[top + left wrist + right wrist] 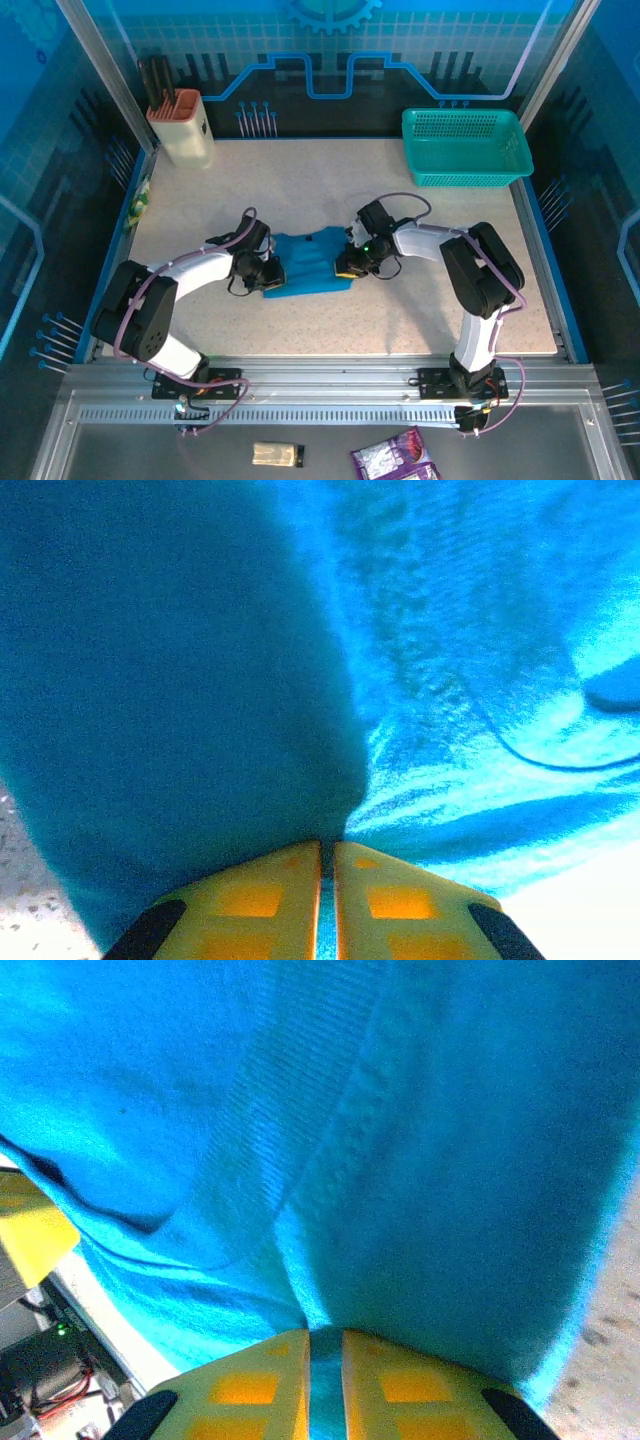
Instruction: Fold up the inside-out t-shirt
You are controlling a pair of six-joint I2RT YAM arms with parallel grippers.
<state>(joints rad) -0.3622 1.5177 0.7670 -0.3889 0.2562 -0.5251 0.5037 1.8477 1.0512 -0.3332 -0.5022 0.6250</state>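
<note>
**Near ledge.** A tan packet (277, 455) and a purple packet (395, 460) are laid below the rail. Their print is too small to be read.

**Left end effector** (327, 848). The fingers are drawn together, with no cloth clamped between them, over the shirt's left edge.

**Right end effector** (322, 1335). Its fingers are slightly apart over the shirt's right edge, with no cloth clamped.

**T-shirt** (305, 262). Blue-teal and rumpled, it is spread between the two end effectors at the middle of the surface (420, 320). A small dark label can be made out at the middle of its far edge.

**Step in hand.** Neither edge is gripped yet for a fold, and no neat fold is yet formed. For the next move, both edges would need to be gripped, lifted and carried evenly so that neither pinch is lost.

**Far edge.** A teal mesh basket (465, 148) is placed at the right and a beige holder (182, 128) with dark utensils at the left. The mark on its side is unreadable.
</note>
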